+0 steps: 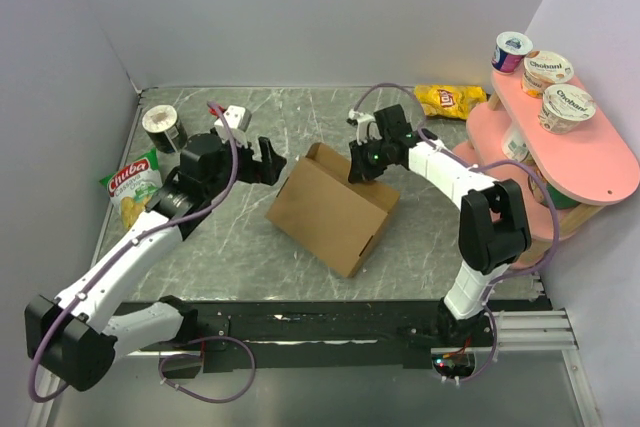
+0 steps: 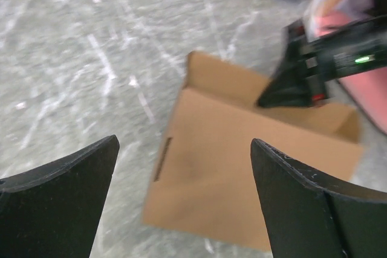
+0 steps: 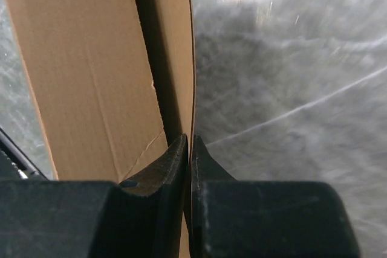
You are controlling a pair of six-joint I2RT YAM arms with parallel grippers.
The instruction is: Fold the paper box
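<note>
Grey marbled table [image 1: 240, 247] carries the paper box [image 1: 330, 209] at mid-frame, long axis running upper left to lower right. On its upper-right wall the right gripper [image 1: 360, 171] is pinched tight. The left gripper [image 1: 276, 165] (jaws wide, empty) sits just left of the box's upper-left end, facing it.

Left arm [image 1: 120, 267]: base at lower left of the top view, links running up and right toward frame centre. Wrist turned so the left gripper [image 1: 272, 162] pointed right. Jaws stood wide apart with nothing held; in the left wrist view its fingers [image 2: 60, 203] sat at the two bottom corners.

Right arm [image 1: 490, 227]: base at bottom right, elbow folded at right of centre, forearm running up-left. Right gripper [image 1: 362, 169] was pinched closed on one wall of the paper box [image 1: 330, 212]. Right wrist view showed the fingertips [image 3: 163, 167] almost meeting over the cardboard edge.
</note>
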